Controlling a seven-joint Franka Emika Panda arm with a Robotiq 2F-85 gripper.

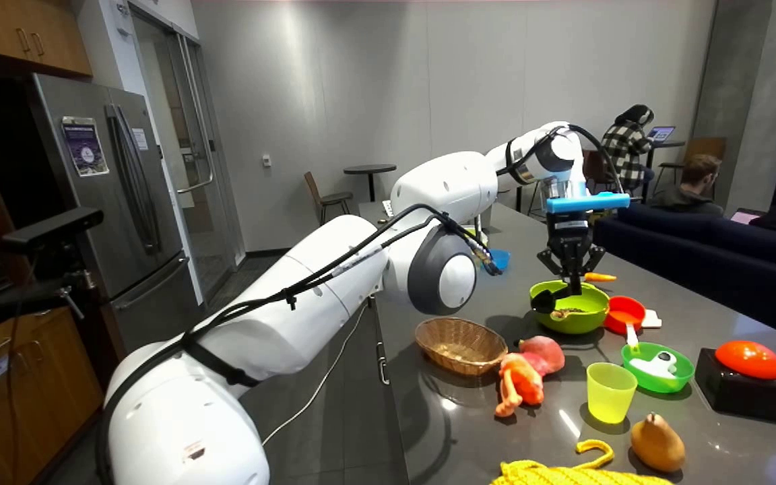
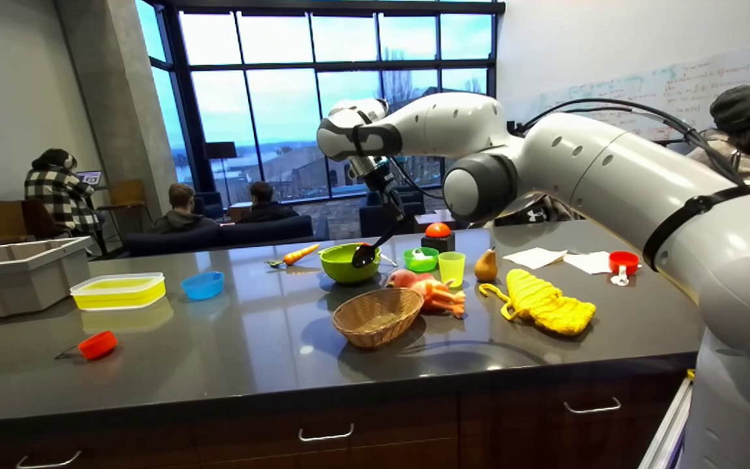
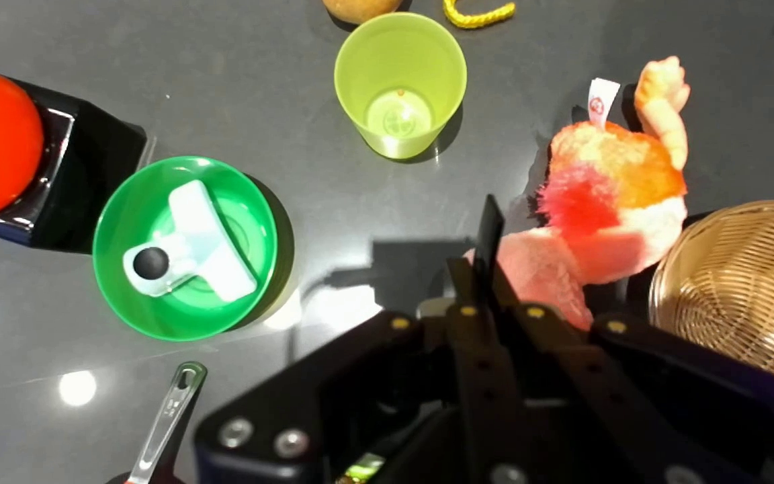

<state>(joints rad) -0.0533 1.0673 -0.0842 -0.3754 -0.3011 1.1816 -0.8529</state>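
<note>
Tool (image 1: 572, 285): clenched on the black ladle (image 2: 364, 255), by its handle.
Ladle: long axis slants down from the tool, head at the rim of the green bowl (image 2: 336, 270), contact unclear.
Green bowl: below, on the tabletop (image 2: 238, 352).

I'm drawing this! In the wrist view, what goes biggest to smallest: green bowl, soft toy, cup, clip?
1. Green bowl
2. Cup
3. Clip
The soft toy looks bigger than the cup, but I can't rank it against the green bowl: the hand hides part of it.
</note>
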